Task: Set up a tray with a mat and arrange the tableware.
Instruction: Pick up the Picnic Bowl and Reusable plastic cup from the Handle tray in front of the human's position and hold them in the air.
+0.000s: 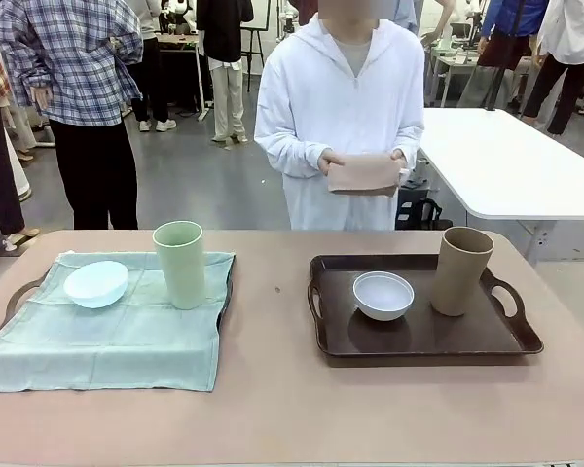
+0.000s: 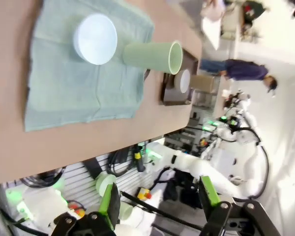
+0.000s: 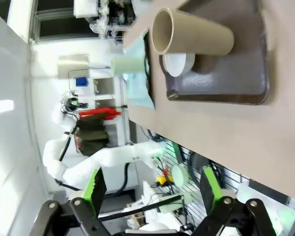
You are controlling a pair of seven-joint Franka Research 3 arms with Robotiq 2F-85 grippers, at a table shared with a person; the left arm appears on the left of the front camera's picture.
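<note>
Both pincers sit well back from the tableware. The left pincer (image 2: pixel 157 191) is wide open with nothing between its green pads, and the right pincer (image 3: pixel 151 179) is spread to its widest, also empty.

Toward the left edge of the tabletop (image 1: pixel 273 409), a tray (image 1: pixel 12 295) lies under a soft, creased green cloth mat (image 1: pixel 107 341) that drapes over its rim. The pale blue bowl (image 1: pixel 95 283) rests on the mat's far left part, apparently rim up. The pale green cup (image 1: pixel 179 263) stands upright near the mat's far right corner.

Toward the right edge, the dark brown tray (image 1: pixel 511 341) is rigid and glossy, has loop handles and carries no mat. The white-grey bowl (image 1: pixel 383 294) sits near its middle, and the tan-brown cup (image 1: pixel 460 270) stands by its far right corner. At the far edge a person (image 1: pixel 341 97) holds a folded pinkish mat (image 1: pixel 365 173).

The main risk, as I judge it, lies on the brown tray. To lay that mat, the bowl and cup must come off first.
- **Cups:** they are tall, smooth, tapered and handleless. A high or off-centre grasp could tip one, and too light a grip could let it slip.
- **Bowls:** they are shallow and rounded, so there is little for the pads to catch.
- **Cloth:** if something is dragged across it rather than lifted, it could bunch and topple the green cup.
</note>
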